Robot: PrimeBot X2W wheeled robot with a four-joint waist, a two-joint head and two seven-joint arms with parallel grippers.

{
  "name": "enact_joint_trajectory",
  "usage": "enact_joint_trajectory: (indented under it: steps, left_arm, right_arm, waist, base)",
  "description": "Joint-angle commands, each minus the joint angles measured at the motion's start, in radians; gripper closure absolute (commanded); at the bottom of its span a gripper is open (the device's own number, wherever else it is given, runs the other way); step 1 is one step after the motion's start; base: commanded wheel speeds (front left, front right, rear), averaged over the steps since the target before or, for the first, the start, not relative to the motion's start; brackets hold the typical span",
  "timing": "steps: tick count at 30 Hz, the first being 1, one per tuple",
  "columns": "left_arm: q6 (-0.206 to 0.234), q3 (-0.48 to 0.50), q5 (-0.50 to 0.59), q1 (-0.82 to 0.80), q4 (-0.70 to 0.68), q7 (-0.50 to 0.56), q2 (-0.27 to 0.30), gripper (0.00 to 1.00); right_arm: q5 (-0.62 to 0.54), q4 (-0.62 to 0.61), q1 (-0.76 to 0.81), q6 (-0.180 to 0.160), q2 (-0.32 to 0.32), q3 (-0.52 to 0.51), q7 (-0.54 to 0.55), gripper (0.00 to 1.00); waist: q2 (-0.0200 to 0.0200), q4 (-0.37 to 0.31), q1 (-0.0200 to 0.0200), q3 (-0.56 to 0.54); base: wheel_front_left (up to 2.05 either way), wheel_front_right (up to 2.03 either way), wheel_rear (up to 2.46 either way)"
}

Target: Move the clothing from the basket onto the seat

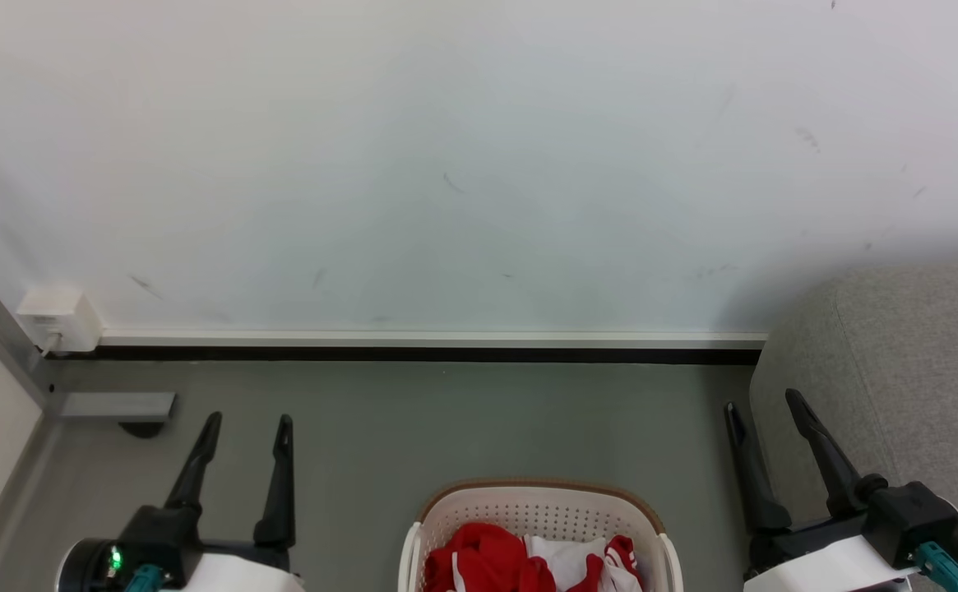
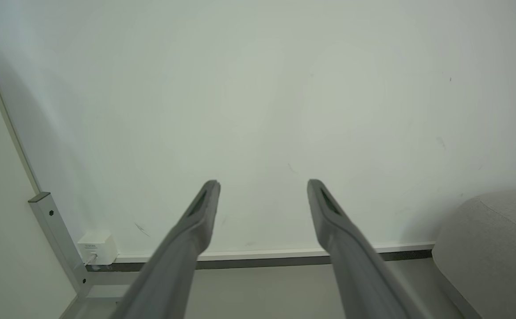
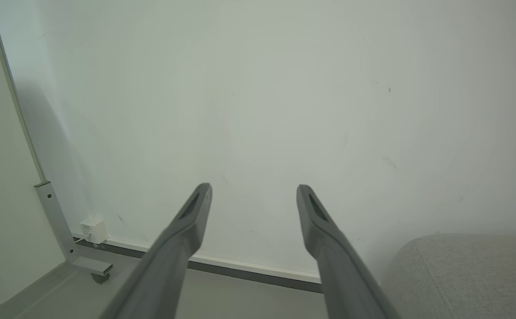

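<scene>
The cream-white basket (image 1: 540, 503) with its brown rim sits on the floor at the bottom centre of the head view, cut off by the frame edge. The red-and-white clothing (image 1: 495, 559) lies bunched inside it. The light grey sofa seat (image 1: 914, 370) fills the right side; its rounded corner (image 2: 492, 248) (image 3: 466, 274) shows in both wrist views. My left gripper (image 1: 248, 421) (image 2: 263, 185) hangs open left of the basket, holding nothing. My right gripper (image 1: 762, 403) (image 3: 254, 189) is open too, between basket and sofa.
A white wall (image 1: 479, 164) with a pale skirting strip (image 1: 429, 339) stands straight ahead. A white plug box (image 1: 57, 319) sits low on the wall at left, beside a grey metal frame post and foot (image 1: 113, 405). Grey floor (image 1: 462, 419) lies between basket and wall.
</scene>
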Motion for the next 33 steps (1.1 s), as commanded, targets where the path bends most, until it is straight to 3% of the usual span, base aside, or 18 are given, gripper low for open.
enact_joint_trajectory:
  steps: [1, 33]
  left_arm:
    - [-0.001, 0.001, 0.028, 0.011, -0.004, -0.007, 0.004, 0.00]
    - [-0.036, 0.021, 0.019, 0.005, -0.003, -0.008, -0.011, 0.00]
  right_arm:
    - [-0.023, 0.000, -0.008, -0.002, -0.004, 0.000, -0.008, 0.00]
    - [-0.018, -0.010, -0.020, -0.002, -0.008, -0.013, -0.008, 0.00]
  waist:
    - [0.0000, 0.000, 0.0000, 0.000]
    - [0.0000, -0.030, 0.0000, 0.028]
  base:
    - [0.00, 0.00, 0.00]
    - [0.00, 0.00, 0.00]
